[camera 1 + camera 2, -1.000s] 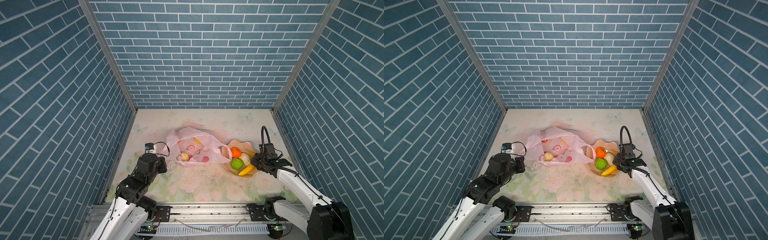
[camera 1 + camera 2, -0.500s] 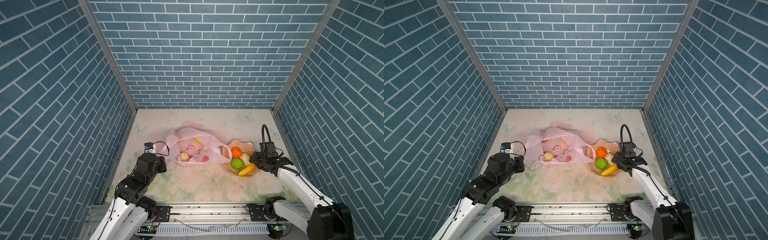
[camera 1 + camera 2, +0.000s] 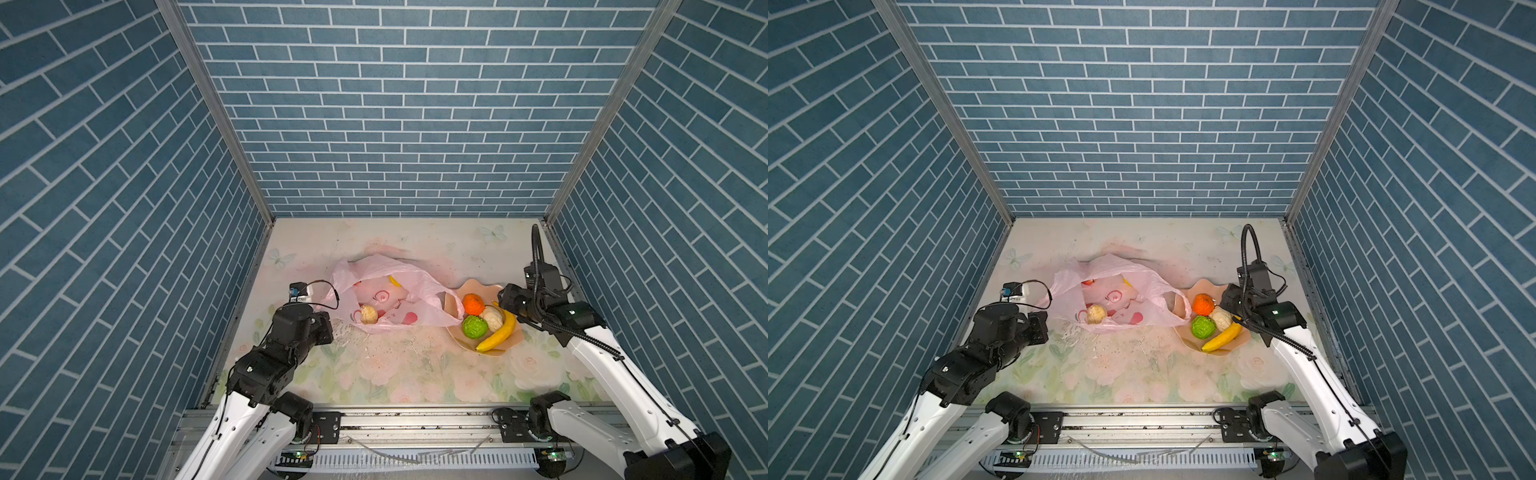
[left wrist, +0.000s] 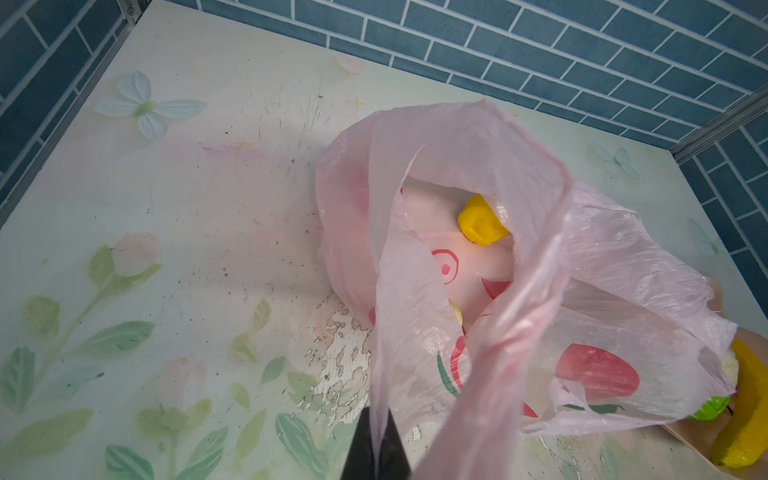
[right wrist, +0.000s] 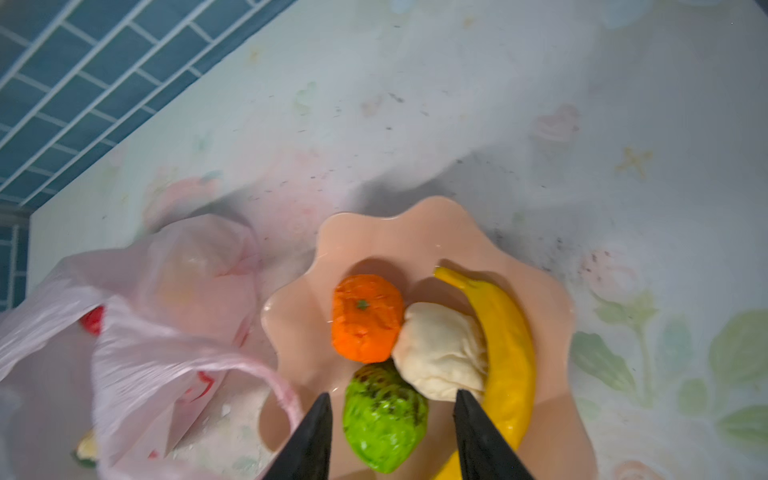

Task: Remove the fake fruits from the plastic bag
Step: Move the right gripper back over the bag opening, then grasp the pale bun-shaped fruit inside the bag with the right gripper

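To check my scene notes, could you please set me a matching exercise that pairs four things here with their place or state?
Things:
1 banana
2 yellow round fruit
3 plastic bag
4 right end effector

Places or states:
a open, over the bowl
b pinched by the shut left end effector
c lying in the bowl
d inside the plastic bag

Pairs: 1-c; 2-d; 3-b; 4-a

Open pink plastic bag [image 3: 419, 289] holds cream lump [image 3: 368, 314] and yellow fruit [image 4: 482, 222]; orange [image 3: 473, 304], green ball [image 3: 475, 327], banana [image 3: 498, 334] lie beside it.
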Robot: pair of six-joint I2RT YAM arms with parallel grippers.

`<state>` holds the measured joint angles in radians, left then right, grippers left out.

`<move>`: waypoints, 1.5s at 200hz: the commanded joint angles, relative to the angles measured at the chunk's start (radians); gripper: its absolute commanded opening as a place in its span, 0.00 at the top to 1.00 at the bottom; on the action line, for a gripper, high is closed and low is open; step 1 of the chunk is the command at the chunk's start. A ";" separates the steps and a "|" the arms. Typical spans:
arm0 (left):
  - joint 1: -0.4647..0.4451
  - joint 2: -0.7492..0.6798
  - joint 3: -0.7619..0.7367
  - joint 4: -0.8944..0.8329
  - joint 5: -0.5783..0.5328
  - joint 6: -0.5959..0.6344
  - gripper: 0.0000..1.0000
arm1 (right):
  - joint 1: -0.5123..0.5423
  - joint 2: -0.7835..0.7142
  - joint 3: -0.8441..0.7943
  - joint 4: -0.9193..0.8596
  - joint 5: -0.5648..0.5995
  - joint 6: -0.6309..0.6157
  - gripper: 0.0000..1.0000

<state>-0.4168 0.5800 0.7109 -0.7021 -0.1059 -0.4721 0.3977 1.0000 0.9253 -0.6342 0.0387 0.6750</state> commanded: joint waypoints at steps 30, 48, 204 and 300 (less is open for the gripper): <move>0.001 0.021 0.010 -0.054 0.040 0.001 0.95 | 0.320 0.276 0.300 0.078 -0.067 -0.143 0.55; 0.001 0.020 0.000 -0.063 0.040 -0.002 0.95 | 0.419 0.405 0.372 0.133 -0.095 -0.161 0.57; -0.001 0.030 -0.036 -0.097 -0.021 -0.040 0.96 | 0.767 1.002 0.530 0.304 -0.014 -0.049 0.60; 0.000 0.031 -0.036 -0.097 -0.025 -0.038 0.96 | 0.742 0.958 0.534 0.343 0.100 -0.029 0.27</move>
<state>-0.4168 0.6273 0.6739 -0.7837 -0.1188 -0.5087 1.1549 1.9865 1.4185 -0.3031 0.1104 0.6319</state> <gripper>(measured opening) 0.047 0.715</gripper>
